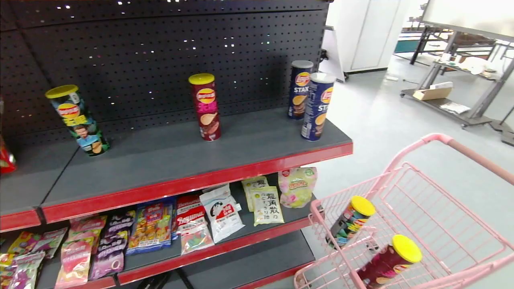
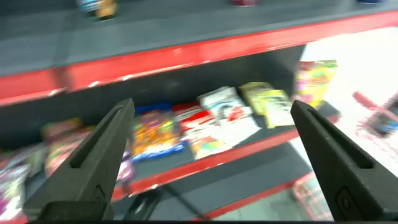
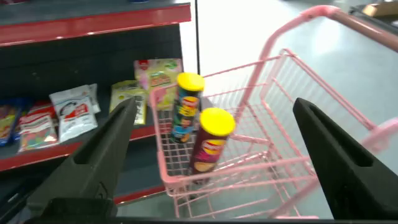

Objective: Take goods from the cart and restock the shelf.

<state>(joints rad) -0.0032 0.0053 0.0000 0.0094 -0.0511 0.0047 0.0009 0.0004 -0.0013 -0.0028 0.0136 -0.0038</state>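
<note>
Left jaws: spread wide, nothing in them, facing the snack bags [image 2: 217, 118] on the lower shelf [image 2: 267, 139]. On the top shelf [image 1: 160, 160], L to R, we see a multicolour can [image 1: 78, 120] w/ yellow lid, a red can [image 1: 205, 108] mid-board, then two blue cans [image 1: 317, 108] at the R end, one just in front of the other. All are upright, w/ bare board between the groups. Further R the pink cart [image 1: 441, 139] stands just off the shelf's end. In it are the goods we're after: a striped can [image 1: 349, 222] leaning at the shelf-side wall and a dark red can [image 1: 385, 263] beside it, both yellow-lidded and tilted. Right jaws: also wide open, empty, pointed at the cart w/ both cans framed between them, further off

We judge the step as pick-up, i.e. start of a restock round: nothing gripped yet, 2 cans to move. Next move, as we see it: right jaws go down into the cart, line up across one can's body below the lid, prob. the dark red one, and close square on it, since a round tilted can may roll or slip against the wire. Then lift clear of the rim and stand it in a gap on the top shelf
</note>
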